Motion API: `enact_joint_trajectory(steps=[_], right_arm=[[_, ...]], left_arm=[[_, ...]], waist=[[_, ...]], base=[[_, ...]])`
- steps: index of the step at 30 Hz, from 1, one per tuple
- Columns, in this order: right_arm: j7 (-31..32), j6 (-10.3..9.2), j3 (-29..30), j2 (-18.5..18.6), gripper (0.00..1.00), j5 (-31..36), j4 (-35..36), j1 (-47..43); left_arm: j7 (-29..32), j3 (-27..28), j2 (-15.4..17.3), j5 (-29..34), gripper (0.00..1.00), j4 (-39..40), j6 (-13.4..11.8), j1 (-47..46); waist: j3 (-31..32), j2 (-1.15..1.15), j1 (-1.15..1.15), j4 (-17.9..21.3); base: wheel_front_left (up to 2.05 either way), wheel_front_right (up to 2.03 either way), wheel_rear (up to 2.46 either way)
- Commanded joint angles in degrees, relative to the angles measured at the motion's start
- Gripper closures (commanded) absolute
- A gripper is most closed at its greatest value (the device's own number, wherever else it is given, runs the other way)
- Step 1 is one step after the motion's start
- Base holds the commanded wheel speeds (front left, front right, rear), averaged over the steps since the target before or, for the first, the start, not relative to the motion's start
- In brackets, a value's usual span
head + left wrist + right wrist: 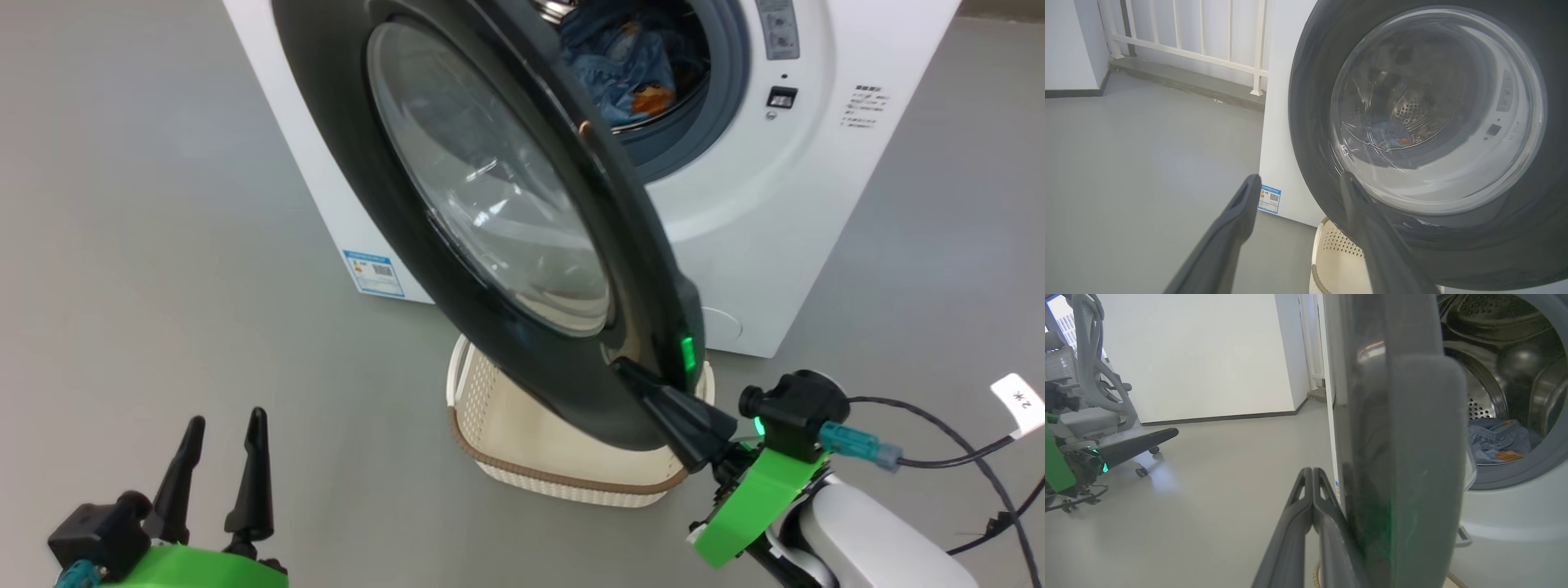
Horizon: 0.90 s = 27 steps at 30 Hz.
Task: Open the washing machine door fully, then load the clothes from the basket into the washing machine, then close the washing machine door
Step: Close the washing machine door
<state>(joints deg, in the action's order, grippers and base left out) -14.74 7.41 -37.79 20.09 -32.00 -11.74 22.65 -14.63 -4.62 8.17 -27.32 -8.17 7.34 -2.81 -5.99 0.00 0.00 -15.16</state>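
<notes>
Had the right claw (pixel 630 373) pressed together, tips against the outer lower rim of the large round glossy black washing machine door (pixel 351 180), which stood half swung. Had the left claw (pixel 226 418) spread and empty, well left of that door. Behind the door, found blue printed clothes (pixel 620 69) in the drum of the white boxy washing machine (pixel 775 204). Beneath the door, found the cream perforated plastic basket (pixel 563 483), bare where visible. Judged closing in hand. Needed next a steady push on the rim until latched.

Spread claw (pixel 1300 179) faces the washing machine door (pixel 1429 122).
</notes>
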Motion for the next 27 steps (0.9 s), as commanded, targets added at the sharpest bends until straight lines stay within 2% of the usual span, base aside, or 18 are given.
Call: enact_joint_trajectory(steps=[1,6,13,27], right_arm=[[-0.3,0.08,1.1,0.8,1.0,-0.4,0.6,1.3],[-0.3,0.08,6.4,1.9,1.0,0.2,0.6,1.3],[-0.3,0.08,10.7,3.1,1.0,0.5,-0.2,2.5],[-0.3,0.08,13.5,8.3,1.0,-0.6,-6.3,12.4]], left_arm=[[-0.4,1.8,1.4,-0.5,0.0,1.2,0.1,-2.8],[-0.4,2.0,1.4,-0.7,0.0,1.4,0.1,-3.1],[-0.4,2.0,1.7,-0.9,0.0,1.8,0.1,-4.0],[-0.4,2.2,2.4,-1.6,0.0,2.5,0.1,-6.7]], waist=[[-0.9,0.0,0.0,-0.8],[-2.2,0.0,0.0,-1.4],[-4.3,0.0,0.0,-1.5],[-10.5,0.0,0.0,-3.2]], base=[[0.0,0.0,0.0],[0.0,0.0,0.0],[0.0,0.0,0.0],[0.0,0.0,0.0]])
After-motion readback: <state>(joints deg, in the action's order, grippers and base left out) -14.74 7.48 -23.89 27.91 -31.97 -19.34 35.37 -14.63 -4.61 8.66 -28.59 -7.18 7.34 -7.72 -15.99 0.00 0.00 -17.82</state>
